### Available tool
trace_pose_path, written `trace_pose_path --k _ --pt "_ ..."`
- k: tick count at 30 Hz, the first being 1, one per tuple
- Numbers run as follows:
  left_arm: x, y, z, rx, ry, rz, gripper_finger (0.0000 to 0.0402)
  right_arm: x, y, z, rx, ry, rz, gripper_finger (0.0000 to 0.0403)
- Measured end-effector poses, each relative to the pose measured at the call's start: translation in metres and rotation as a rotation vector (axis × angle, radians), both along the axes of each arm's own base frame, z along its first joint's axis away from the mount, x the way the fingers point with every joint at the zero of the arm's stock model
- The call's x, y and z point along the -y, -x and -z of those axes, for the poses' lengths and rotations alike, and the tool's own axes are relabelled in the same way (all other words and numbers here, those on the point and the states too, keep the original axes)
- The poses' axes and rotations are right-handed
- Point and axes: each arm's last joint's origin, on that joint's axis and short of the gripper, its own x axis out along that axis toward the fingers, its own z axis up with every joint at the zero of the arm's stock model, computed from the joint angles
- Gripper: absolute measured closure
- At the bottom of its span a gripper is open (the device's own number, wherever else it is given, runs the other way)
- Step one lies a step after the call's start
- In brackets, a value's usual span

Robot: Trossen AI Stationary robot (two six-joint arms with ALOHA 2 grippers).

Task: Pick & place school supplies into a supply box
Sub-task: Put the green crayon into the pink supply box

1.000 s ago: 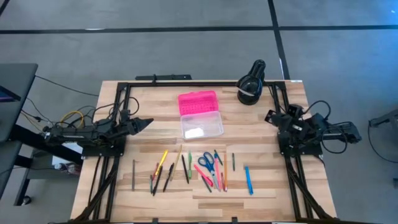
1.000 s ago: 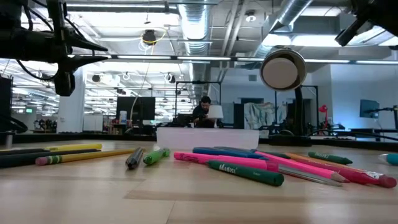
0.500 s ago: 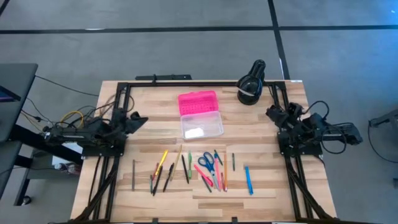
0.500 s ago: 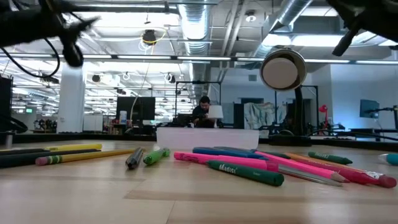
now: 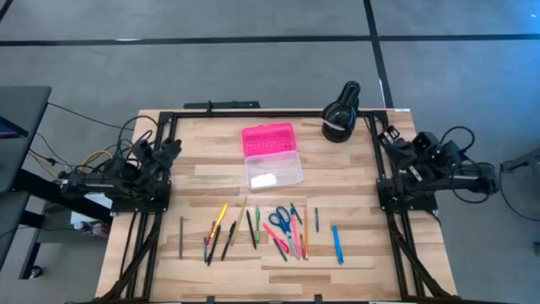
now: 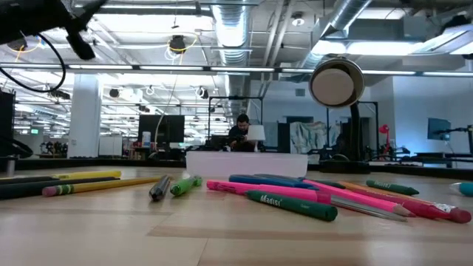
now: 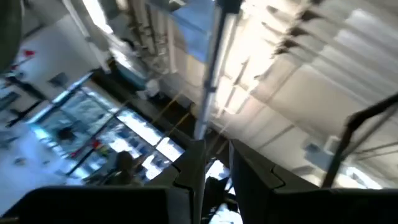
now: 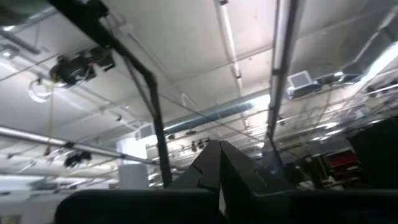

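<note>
The pencil case (image 5: 272, 156) sat open mid-table with the pens and pencils (image 5: 257, 230) in front, so a clumsy reach could scatter them, and since before, the left gripper (image 5: 173, 148), open a crack, and tightly closed right gripper (image 5: 386, 135) had pulled back, both empty.

Hidden and unclear from my station

I can't read the markings on the pens and pencils (image 5: 257, 230) from above; the supply box (image 6: 246, 163) shows only its translucent wall at table level.
</note>
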Motion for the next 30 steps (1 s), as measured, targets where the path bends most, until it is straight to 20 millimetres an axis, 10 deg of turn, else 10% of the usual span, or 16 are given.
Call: trace_pose_path --k 16,30 --pt "0.012 -0.002 -0.129 -0.018 -0.625 -0.012 0.0336 -0.005 -0.055 -0.060 -0.088 0.180 0.050 0.0403" --pt "0.017 -0.050 -0.140 -0.442 -0.566 0.308 0.0336 -0.025 -0.104 -0.075 -0.375 0.077 -0.024 0.0403"
